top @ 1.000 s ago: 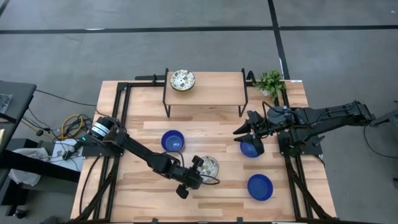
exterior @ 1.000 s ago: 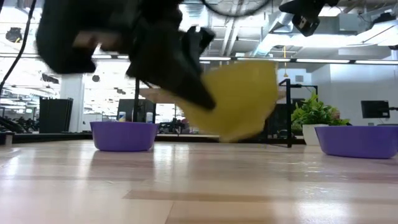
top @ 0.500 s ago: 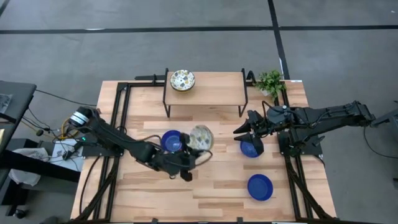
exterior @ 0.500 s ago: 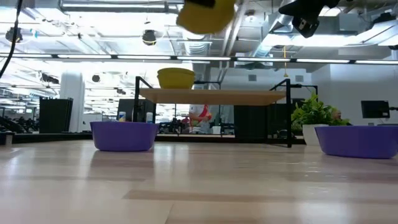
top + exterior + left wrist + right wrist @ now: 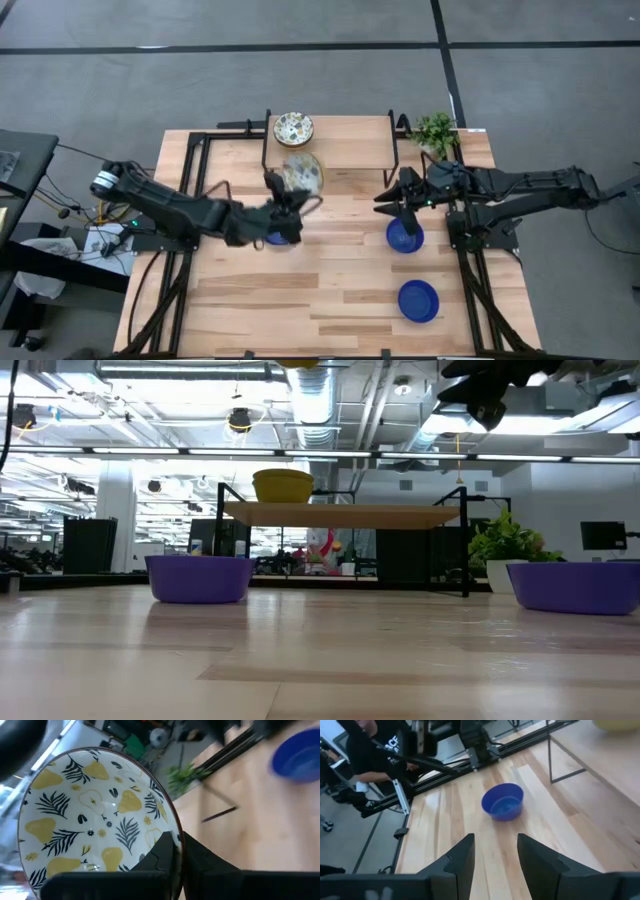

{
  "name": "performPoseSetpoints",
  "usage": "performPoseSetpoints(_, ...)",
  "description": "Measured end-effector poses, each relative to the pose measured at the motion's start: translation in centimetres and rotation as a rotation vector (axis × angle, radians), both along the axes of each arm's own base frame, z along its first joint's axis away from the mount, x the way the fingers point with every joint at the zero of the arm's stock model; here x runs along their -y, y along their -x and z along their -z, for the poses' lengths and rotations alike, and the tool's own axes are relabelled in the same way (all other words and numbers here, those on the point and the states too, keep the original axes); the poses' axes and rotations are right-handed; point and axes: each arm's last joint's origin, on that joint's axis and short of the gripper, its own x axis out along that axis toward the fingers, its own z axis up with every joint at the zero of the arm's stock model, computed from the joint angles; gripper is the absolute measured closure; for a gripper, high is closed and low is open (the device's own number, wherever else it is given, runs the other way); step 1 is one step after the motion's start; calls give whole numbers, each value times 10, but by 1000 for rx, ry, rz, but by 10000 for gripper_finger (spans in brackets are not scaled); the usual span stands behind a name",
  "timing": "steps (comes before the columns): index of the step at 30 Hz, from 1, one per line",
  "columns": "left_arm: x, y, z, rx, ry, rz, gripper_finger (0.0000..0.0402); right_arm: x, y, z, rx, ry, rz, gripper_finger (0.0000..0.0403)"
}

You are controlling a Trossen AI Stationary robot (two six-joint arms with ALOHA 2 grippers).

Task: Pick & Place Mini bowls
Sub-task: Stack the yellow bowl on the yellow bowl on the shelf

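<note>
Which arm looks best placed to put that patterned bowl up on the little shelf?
The left. Its gripper already holds the patterned bowl right at the shelf edge. The right gripper hangs open and empty above a blue bowl.

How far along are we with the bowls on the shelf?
Done: one patterned bowl sits on the raised shelf. In hand: the left gripper grips a second patterned bowl by its rim, lifted at the shelf's front edge. Left: three blue bowls on the table, one under the open right gripper, one near the front, one mostly hidden beneath the left arm.
</note>
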Motion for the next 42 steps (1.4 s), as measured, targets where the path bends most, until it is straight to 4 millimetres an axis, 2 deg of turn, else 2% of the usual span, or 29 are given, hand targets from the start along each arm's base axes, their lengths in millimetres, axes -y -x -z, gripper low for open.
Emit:
performPoseSetpoints(12, -70, 18, -23, -188, -290, -217, 391, 3, 0, 0, 0, 0, 15, 264)
performPoseSetpoints(21, -97, 17, -22, -316, -390, -280, 391, 3, 0, 0, -1, -1, 15, 261)
performPoseSetpoints(32, -125, 22, -26, -375, -390, -335, 391, 3, 0, 0, -1, 0, 15, 265)
performPoseSetpoints(42, -153, 30, -50, -379, -253, -296, 391, 3, 0, 0, -1, 0, 15, 264)
